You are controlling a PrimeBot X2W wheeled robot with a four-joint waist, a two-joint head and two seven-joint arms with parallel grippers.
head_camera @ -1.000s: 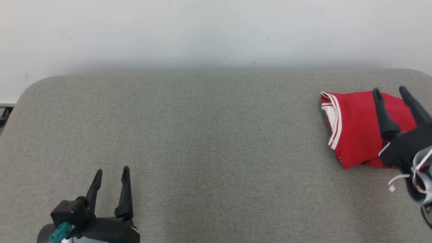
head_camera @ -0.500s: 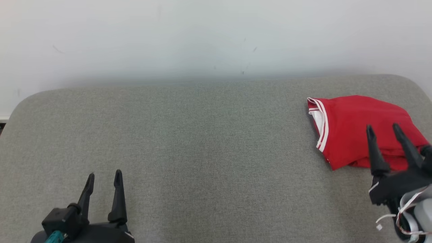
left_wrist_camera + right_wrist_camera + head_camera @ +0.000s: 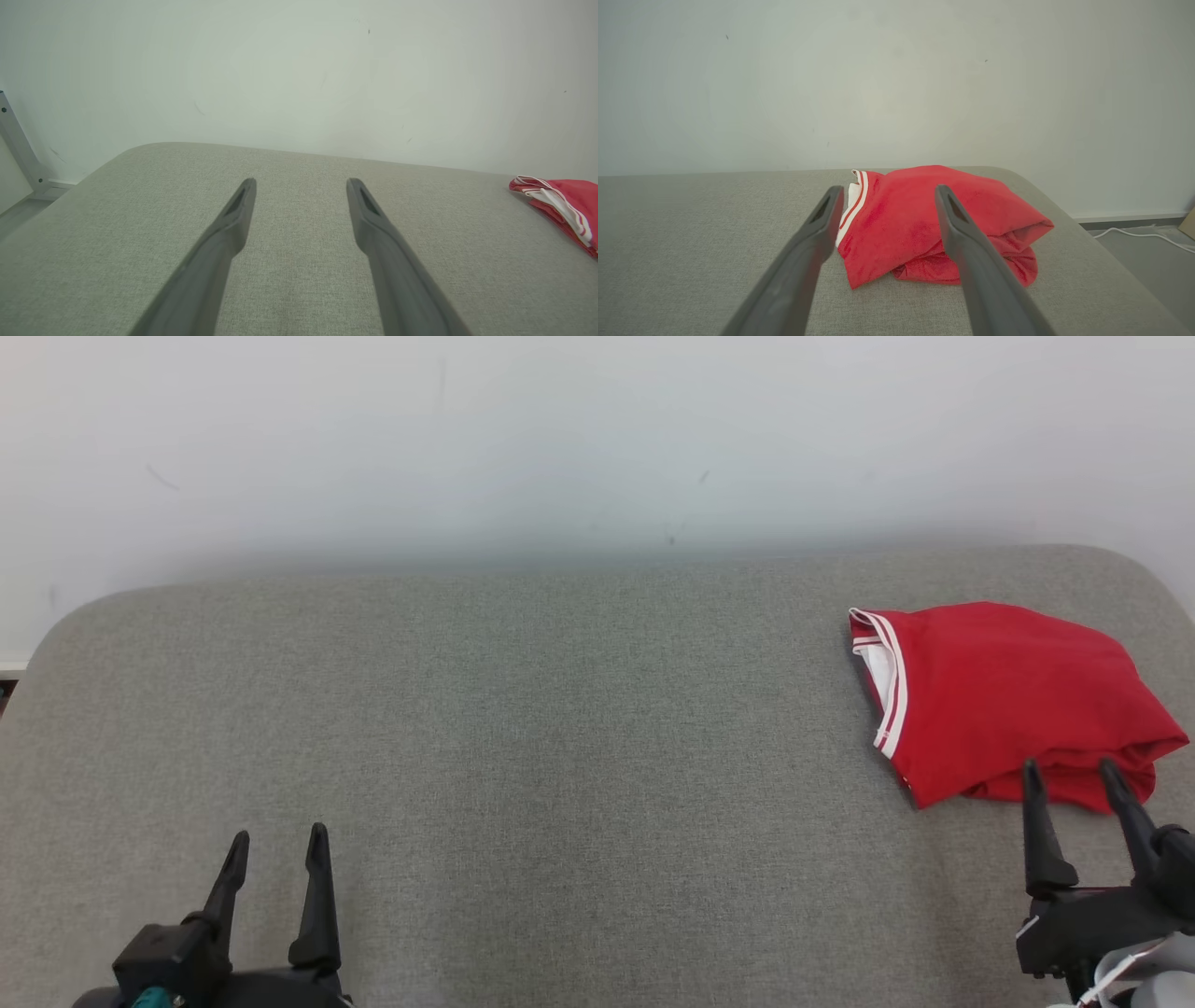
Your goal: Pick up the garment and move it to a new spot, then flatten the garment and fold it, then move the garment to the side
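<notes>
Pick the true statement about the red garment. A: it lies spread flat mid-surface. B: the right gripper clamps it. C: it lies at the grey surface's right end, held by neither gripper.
C: the red garment lies bundled at the right end; the right gripper and left gripper stand open and empty.

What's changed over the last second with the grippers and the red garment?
The right gripper, open throughout, pulled back from over the red garment toward the robot, its tips now at the near edge. Nothing gripped or released. The head view shifted too. Garment stays folded at the right; left gripper stays open, parked.
</notes>
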